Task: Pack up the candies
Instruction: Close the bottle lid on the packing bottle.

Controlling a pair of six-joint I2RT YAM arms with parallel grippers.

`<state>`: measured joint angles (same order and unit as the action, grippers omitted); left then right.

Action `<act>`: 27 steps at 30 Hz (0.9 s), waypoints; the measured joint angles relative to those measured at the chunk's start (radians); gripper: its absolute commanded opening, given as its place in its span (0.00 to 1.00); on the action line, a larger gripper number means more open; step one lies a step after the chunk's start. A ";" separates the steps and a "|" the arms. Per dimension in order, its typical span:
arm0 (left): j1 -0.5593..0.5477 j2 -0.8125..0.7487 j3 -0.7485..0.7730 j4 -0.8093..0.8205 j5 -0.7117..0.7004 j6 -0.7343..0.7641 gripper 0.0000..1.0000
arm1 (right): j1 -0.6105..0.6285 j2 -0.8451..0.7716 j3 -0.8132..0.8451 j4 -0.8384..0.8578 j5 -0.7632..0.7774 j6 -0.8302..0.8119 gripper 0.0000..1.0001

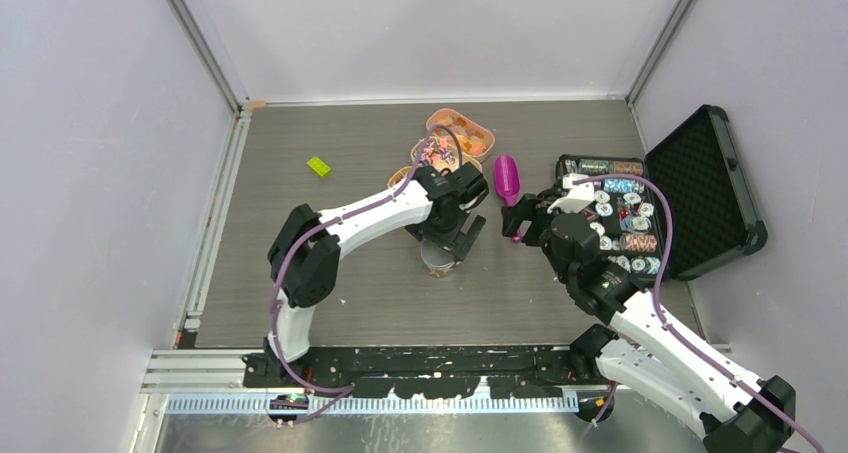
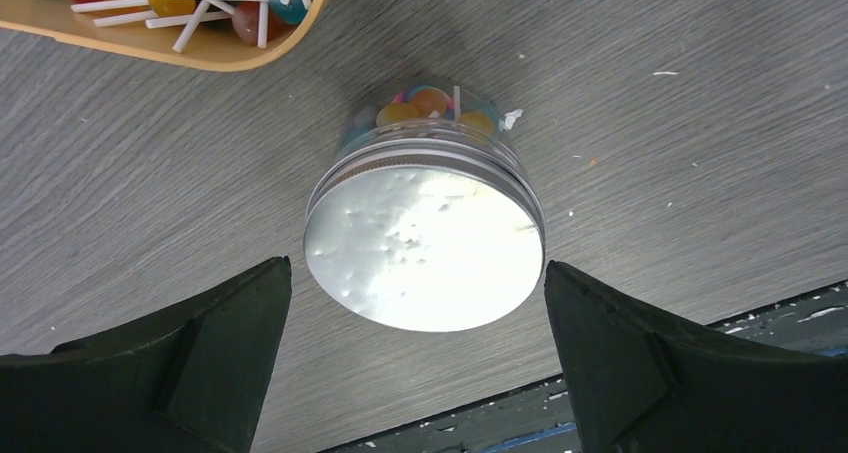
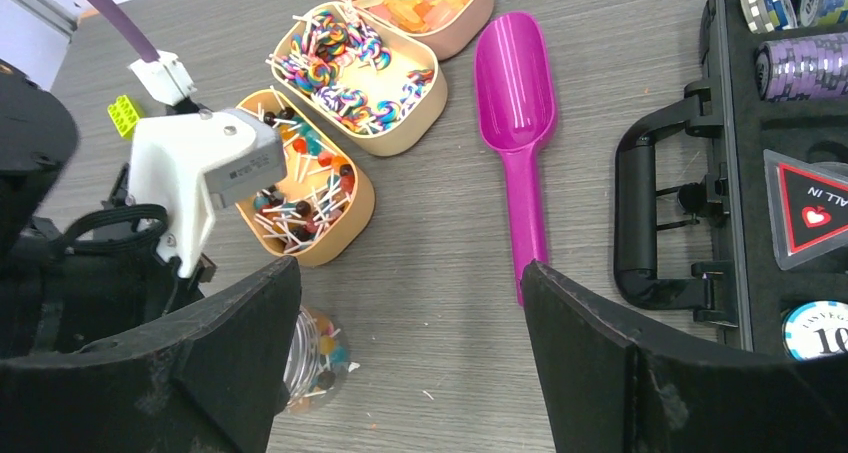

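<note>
Left claw [image 2: 416,265] spread, fingers either side of the silver-lidded clear jar [image 2: 425,248] holding mixed candies [image 2: 430,105], upright on the grey bench [image 2: 650,123]. Right claw [image 3: 410,266] likewise spread. Risk: a finger clipping the lid on withdrawal could topple the jar.

From above, the left gripper [image 1: 448,245] covers only a small part of the clear jar [image 1: 436,266], and the candies [image 1: 438,153] in the trays [image 1: 490,135] are too small to tell apart. The right wrist view half hides the jar (behind the right gripper's [image 3: 408,269] finger [image 3: 190,373]) and crops the poker chip case [image 3: 724,83].
</note>
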<state>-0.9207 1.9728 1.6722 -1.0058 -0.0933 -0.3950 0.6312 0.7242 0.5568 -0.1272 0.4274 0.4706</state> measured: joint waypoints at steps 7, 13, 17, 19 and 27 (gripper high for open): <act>0.000 -0.103 -0.007 0.034 -0.013 -0.001 1.00 | 0.000 0.012 0.000 -0.001 -0.021 0.002 0.86; 0.019 -0.255 -0.039 0.086 -0.014 -0.006 0.92 | 0.000 0.079 0.019 -0.021 -0.094 0.014 0.80; 0.082 -0.356 -0.127 0.145 0.042 -0.026 0.86 | 0.000 0.171 0.057 -0.029 -0.184 0.039 0.74; 0.135 -0.402 -0.201 0.202 0.103 -0.040 0.82 | 0.000 0.219 0.074 -0.028 -0.233 0.055 0.71; 0.342 -0.497 -0.467 0.379 0.327 -0.085 0.73 | 0.000 0.393 0.132 -0.032 -0.387 0.100 0.51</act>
<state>-0.5785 1.4754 1.2049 -0.6270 0.2337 -0.4797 0.6312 1.1175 0.6888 -0.1596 0.0402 0.5709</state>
